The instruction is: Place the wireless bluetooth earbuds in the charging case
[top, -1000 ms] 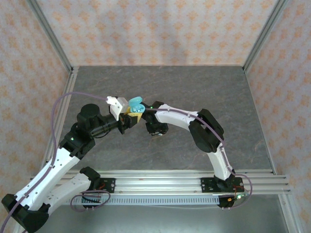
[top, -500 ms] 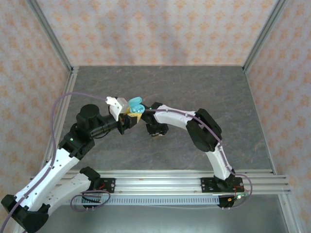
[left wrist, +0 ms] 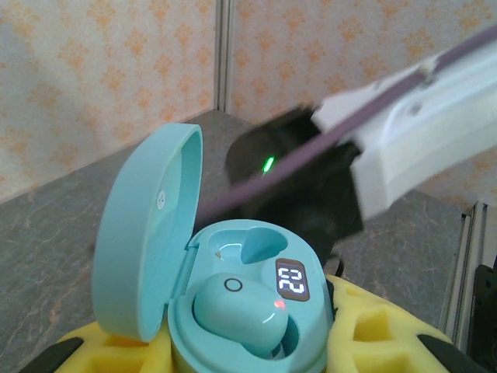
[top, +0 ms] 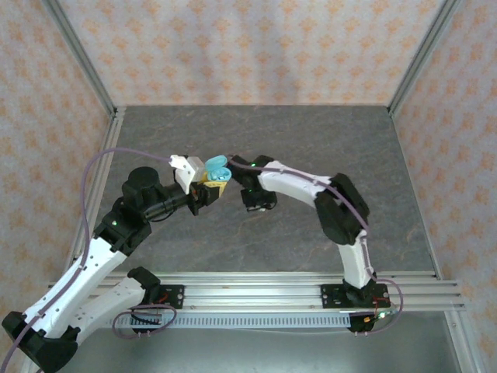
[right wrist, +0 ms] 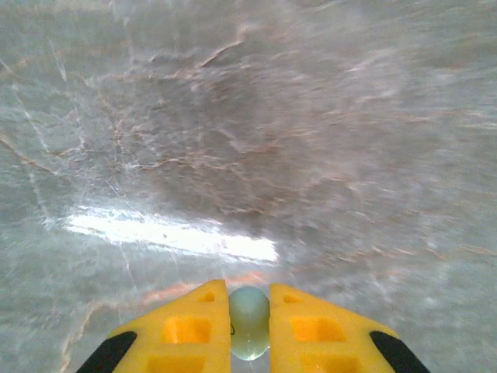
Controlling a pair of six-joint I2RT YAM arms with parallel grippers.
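A light teal charging case (left wrist: 248,311) is held up with its lid (left wrist: 144,241) open; my left gripper (top: 213,177) is shut on it, yellow pads (left wrist: 388,330) on either side. One teal earbud (left wrist: 241,307) sits in the near socket with a red light lit. The far socket (left wrist: 252,245) is bare, and the display reads 22. My right gripper (right wrist: 248,315) is shut on a second teal earbud (right wrist: 249,320), pinched between yellow fingers (right wrist: 190,326) above the grey table. From above, the right gripper (top: 247,185) hangs just right of the case (top: 216,165).
Grey marbled table (top: 311,140) with patterned walls around it and a metal rail (top: 256,291) along the near edge. The right arm's black wrist with a green light (left wrist: 268,165) looms close behind the case.
The right arm has swung its elbow rightward and its wrist has shifted up and to the right. The left arm and the case have stayed still.
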